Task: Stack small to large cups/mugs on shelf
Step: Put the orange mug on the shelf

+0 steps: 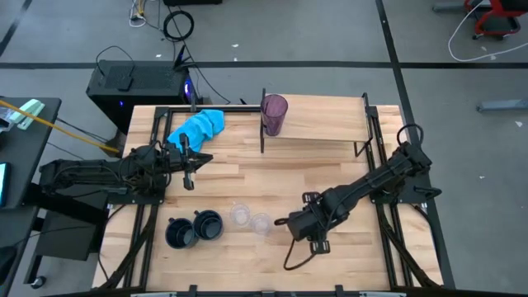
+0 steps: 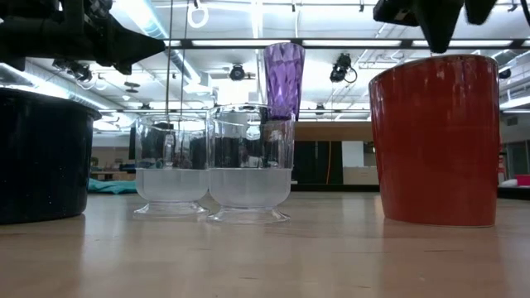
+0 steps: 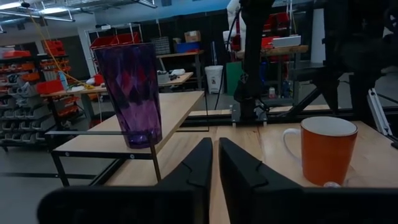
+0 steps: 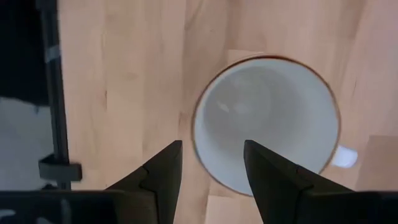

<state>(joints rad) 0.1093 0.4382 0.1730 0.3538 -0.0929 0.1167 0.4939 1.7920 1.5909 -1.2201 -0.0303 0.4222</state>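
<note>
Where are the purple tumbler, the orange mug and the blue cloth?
purple tumbler (image 3: 130, 93), left wrist view, middle of its side.
orange mug (image 2: 435, 136), low view, outer wall.
blue cloth (image 1: 198, 126), high view, its centre.

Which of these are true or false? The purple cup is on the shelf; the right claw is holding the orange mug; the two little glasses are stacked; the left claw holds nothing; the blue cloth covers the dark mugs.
1. The purple tumbler stands on the shelf. True.
2. The right gripper grips the orange mug. False: its fingers are open above the mug's rim.
3. The clear glasses are stacked. False: they stand side by side on the table.
4. The left gripper holds nothing. True: shut, empty.
5. The blue cloth covers the navy mugs. False: it lies apart, near the shelf.
</note>
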